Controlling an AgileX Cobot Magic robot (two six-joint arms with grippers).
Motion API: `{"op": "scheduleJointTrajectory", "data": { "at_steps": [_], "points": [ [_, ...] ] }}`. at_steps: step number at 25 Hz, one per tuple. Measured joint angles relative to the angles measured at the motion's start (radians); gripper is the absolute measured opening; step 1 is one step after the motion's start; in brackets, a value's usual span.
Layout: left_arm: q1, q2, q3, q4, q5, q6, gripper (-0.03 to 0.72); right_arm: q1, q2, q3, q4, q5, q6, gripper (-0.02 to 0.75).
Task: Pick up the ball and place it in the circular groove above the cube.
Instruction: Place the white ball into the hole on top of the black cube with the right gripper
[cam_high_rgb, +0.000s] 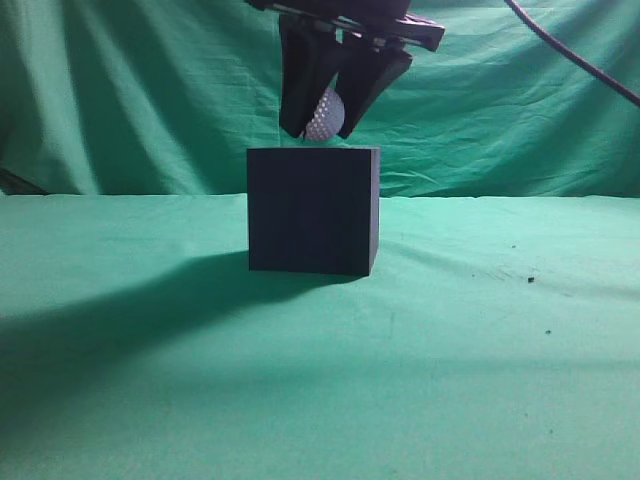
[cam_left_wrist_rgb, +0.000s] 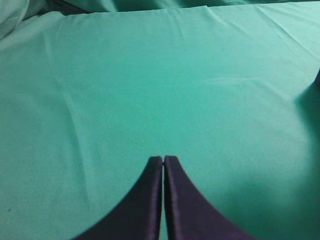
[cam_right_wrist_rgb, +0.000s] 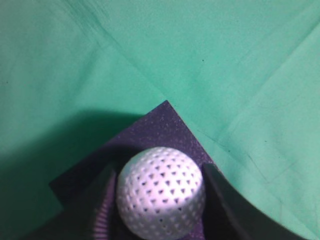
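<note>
I see the right end effector (cam_high_rgb: 322, 128) pinching the ball (cam_high_rgb: 325, 115) just above the cube (cam_high_rgb: 312, 210); left end effector (cam_left_wrist_rgb: 163, 159) pressed together.

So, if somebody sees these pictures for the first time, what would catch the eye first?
Probably the white ball, held between the jaws of the right gripper just above the top of the dark cube, which stands alone in the middle of the green cloth. The right wrist view shows the ball's dimples up close. The left gripper is shut over bare cloth.
</note>
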Motion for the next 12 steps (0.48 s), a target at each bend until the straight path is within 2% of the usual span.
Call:
{"op": "scheduleJointTrajectory", "data": {
  "at_steps": [5, 11, 12],
  "points": [
    [0.000, 0.000, 0.000, 0.000, 0.000, 0.000, 0.000, 0.000, 0.005, 0.000, 0.000, 0.018, 0.000, 0.314],
    [0.000, 0.000, 0.000, 0.000, 0.000, 0.000, 0.000, 0.000, 0.005, -0.002, 0.000, 0.039, 0.000, 0.566],
    [0.000, 0.000, 0.000, 0.000, 0.000, 0.000, 0.000, 0.000, 0.005, -0.013, 0.000, 0.051, 0.000, 0.588]
  ]
}}
